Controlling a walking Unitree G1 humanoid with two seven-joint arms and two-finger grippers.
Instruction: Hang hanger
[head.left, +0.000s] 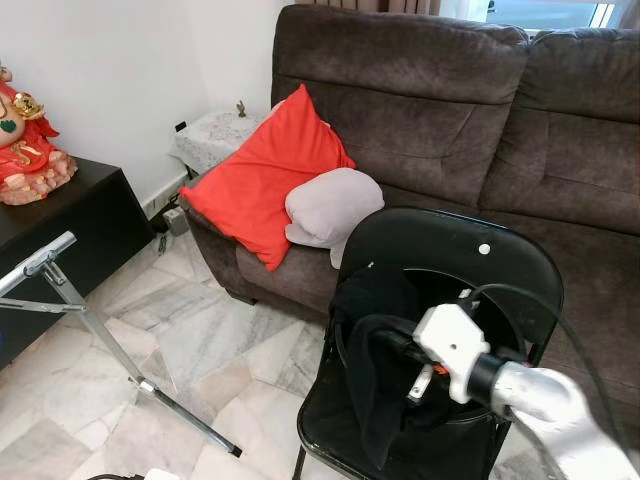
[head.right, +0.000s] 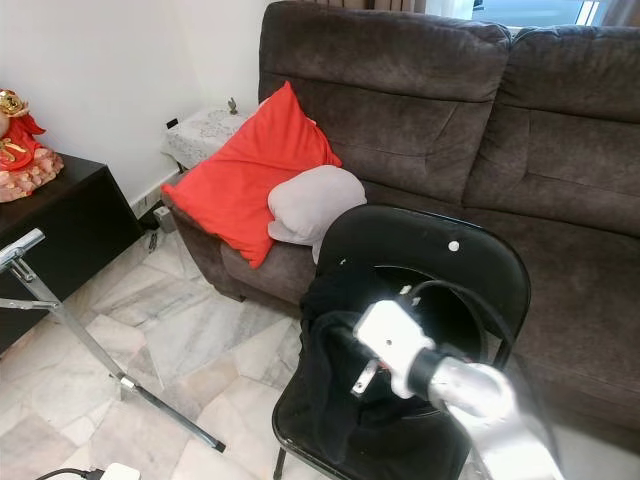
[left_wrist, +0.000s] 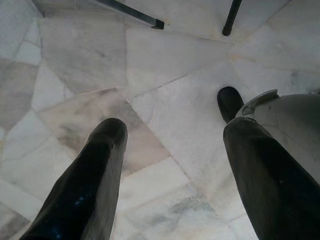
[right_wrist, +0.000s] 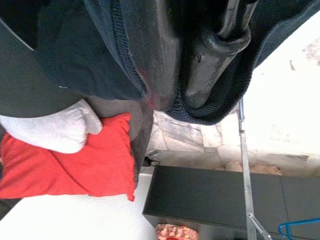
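Note:
A black knitted garment (head.left: 368, 392) hangs over the seat of a black folding chair (head.left: 450, 245). My right gripper (head.left: 388, 342) is shut on the garment's upper edge, and the cloth drapes over its fingers (right_wrist: 160, 50). A metal clothes rack (head.left: 90, 320) stands to the left on the floor. In the right wrist view, part of a blue hanger (right_wrist: 296, 227) shows beside the rack's pole (right_wrist: 244, 165). My left gripper (left_wrist: 175, 125) hangs open, pointing down at the marble floor (left_wrist: 165, 55) with nothing between its fingers.
A dark brown sofa (head.left: 450, 110) stands behind the chair, with a red cushion (head.left: 265, 175) and a grey cushion (head.left: 330, 205) on it. A black cabinet (head.left: 60, 235) with a red figurine (head.left: 25, 145) is at the left. A small side table (head.left: 215, 135) fills the corner.

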